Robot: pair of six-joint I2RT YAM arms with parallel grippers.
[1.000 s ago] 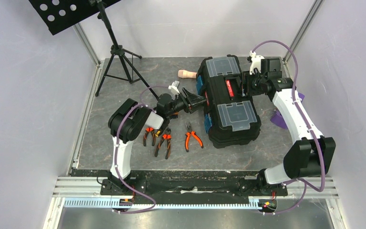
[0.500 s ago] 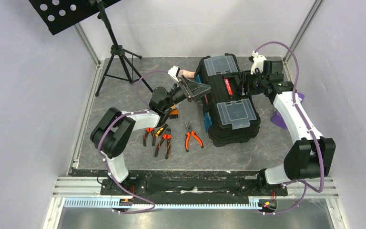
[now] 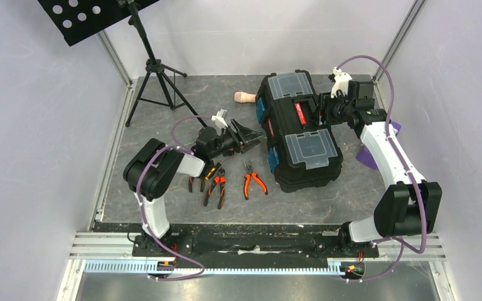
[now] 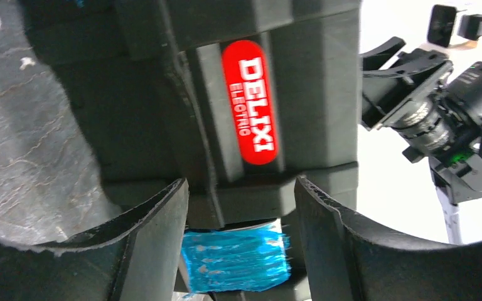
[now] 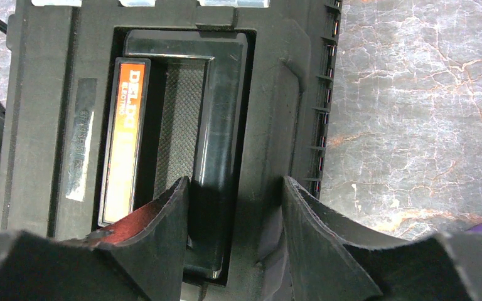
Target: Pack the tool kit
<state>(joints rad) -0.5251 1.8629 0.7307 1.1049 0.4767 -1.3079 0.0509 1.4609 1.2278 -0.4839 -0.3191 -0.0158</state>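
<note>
The black toolbox [image 3: 300, 133] lies closed on the table, with two clear-lidded compartments and a red-labelled handle [image 3: 301, 115]. My left gripper [image 3: 253, 134] is open at its left side. In the left wrist view [image 4: 241, 194] the jaws stand apart on either side of a blue latch [image 4: 235, 260], below the red label [image 4: 254, 103]. My right gripper [image 3: 322, 110] is closed on the box's right edge. In the right wrist view [image 5: 233, 191] its jaws straddle the rim beside the handle recess [image 5: 182, 125]. Orange and black pliers [image 3: 253, 182] lie left of the box. I see a yellow and black screwdriver by the pliers.
More pliers [image 3: 215, 186] lie under my left arm. A beige cylinder [image 3: 245, 96] lies behind the box on the left. A purple object [image 3: 370, 157] sits under my right arm. A black tripod stand [image 3: 157, 78] is at the back left.
My left gripper rose toward the toolbox top, then dropped back down and to the left beside the box. The toolbox shifted slightly. My right gripper hardly moved.
</note>
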